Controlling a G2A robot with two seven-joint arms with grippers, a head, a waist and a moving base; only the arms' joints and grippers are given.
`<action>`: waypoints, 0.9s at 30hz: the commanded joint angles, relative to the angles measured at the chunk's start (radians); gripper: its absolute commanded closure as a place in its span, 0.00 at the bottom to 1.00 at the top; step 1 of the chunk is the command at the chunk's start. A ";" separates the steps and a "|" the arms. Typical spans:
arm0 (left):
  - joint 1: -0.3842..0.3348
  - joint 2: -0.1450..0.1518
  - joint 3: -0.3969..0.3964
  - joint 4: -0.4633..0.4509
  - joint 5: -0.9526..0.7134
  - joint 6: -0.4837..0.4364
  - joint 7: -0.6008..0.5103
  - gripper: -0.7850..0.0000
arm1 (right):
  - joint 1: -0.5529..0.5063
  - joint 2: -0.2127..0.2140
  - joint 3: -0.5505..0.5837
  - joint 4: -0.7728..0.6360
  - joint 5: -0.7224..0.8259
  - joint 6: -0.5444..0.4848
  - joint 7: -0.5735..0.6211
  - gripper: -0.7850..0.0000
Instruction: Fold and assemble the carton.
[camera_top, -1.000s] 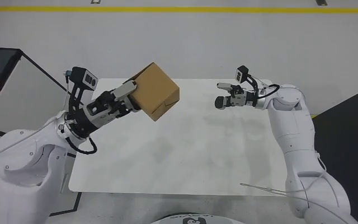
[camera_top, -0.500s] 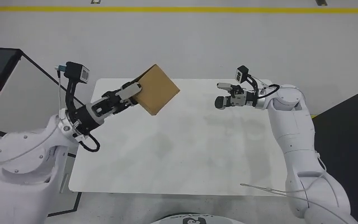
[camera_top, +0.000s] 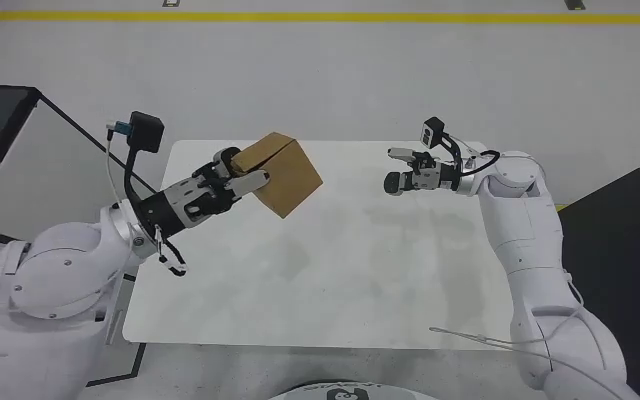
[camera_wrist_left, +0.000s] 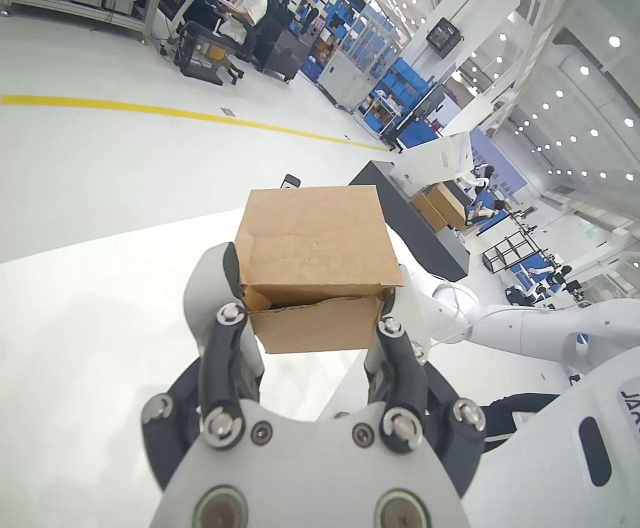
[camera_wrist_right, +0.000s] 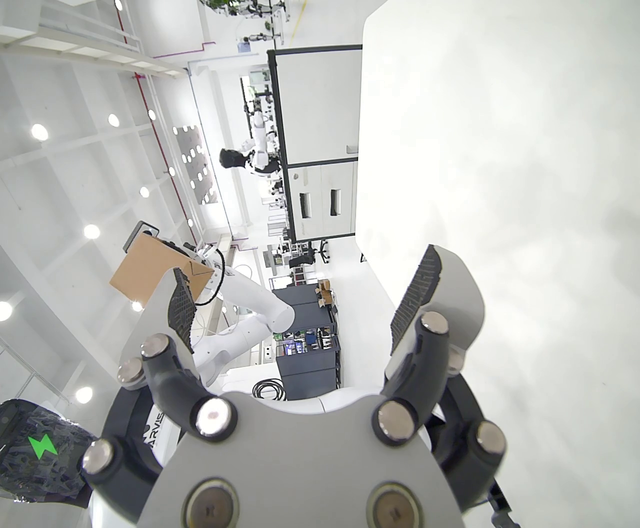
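Gripping carton (camera_top: 285, 172) — left tool (camera_top: 243, 170) — near table edge (camera_top: 350, 143)

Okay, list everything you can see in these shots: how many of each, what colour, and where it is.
carton: one, brown, folded into a box shape, held up over the table's far left part
table: one, white, beneath both arms
floor line: one, yellow, on the floor beyond the table
left gripper: one, white with black fingers, shut on the carton
right gripper: one, white with black pads, open and empty, over the table's far right part
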 joint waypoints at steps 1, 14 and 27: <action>0.000 0.000 0.000 0.000 0.000 0.000 0.000 1.00 | 0.000 0.000 0.000 0.000 0.000 0.000 0.000 0.00; -0.039 0.004 -0.012 -0.039 0.379 -0.319 0.135 1.00 | 0.000 0.000 0.000 0.000 0.000 0.000 0.000 0.00; -0.085 0.007 0.003 -0.039 0.603 -0.483 0.235 1.00 | 0.000 0.000 0.000 0.000 0.000 0.000 0.000 0.00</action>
